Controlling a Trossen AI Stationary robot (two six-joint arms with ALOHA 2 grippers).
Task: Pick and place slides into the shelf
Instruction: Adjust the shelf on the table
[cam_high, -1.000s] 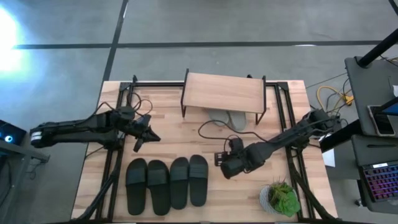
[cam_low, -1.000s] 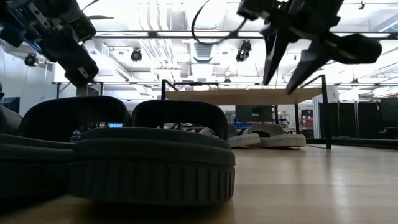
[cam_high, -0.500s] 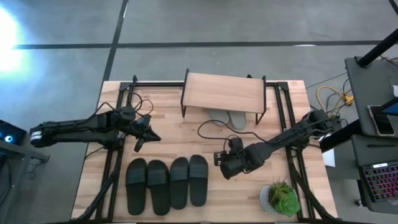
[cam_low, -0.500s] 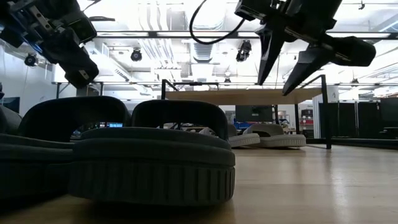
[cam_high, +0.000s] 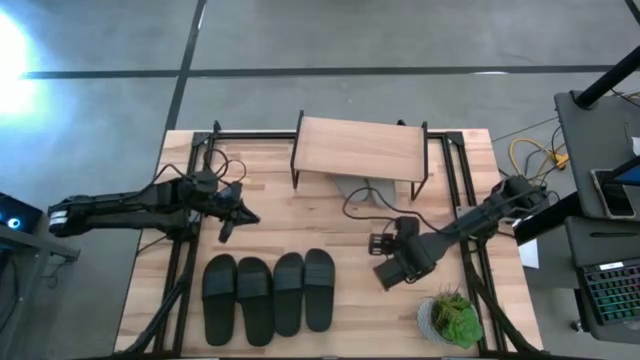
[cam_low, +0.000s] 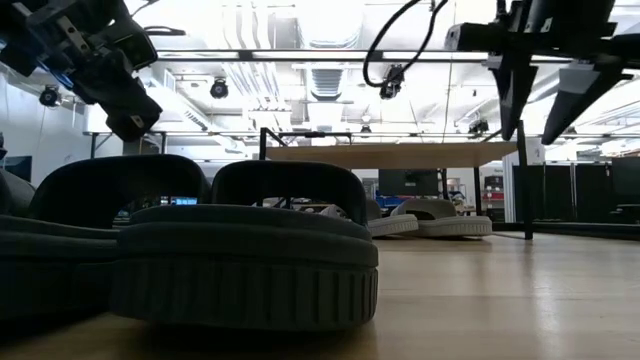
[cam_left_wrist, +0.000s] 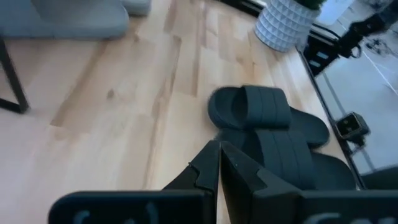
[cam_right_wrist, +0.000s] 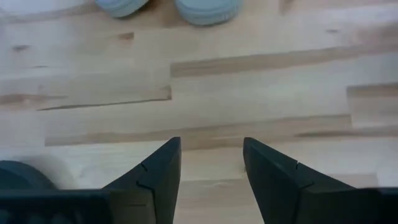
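Observation:
Four dark slides lie side by side on their soles at the table's near left; they fill the foreground of the low view. A light grey pair rests on the table under the shelf, whose wood top stands on thin black legs at the far middle. My left gripper hovers shut above the table, on the far side of the dark slides. My right gripper hangs open over bare wood right of the dark slides, its fingers apart and holding nothing.
A potted green plant in a white pot stands at the table's near right corner, close to the right arm. Black cables loop over the table near the shelf. Bare wood lies between the dark slides and the shelf.
My right gripper has moved toward the table's right edge, away from the dark slides, staying open and above the table. The slides have not moved.

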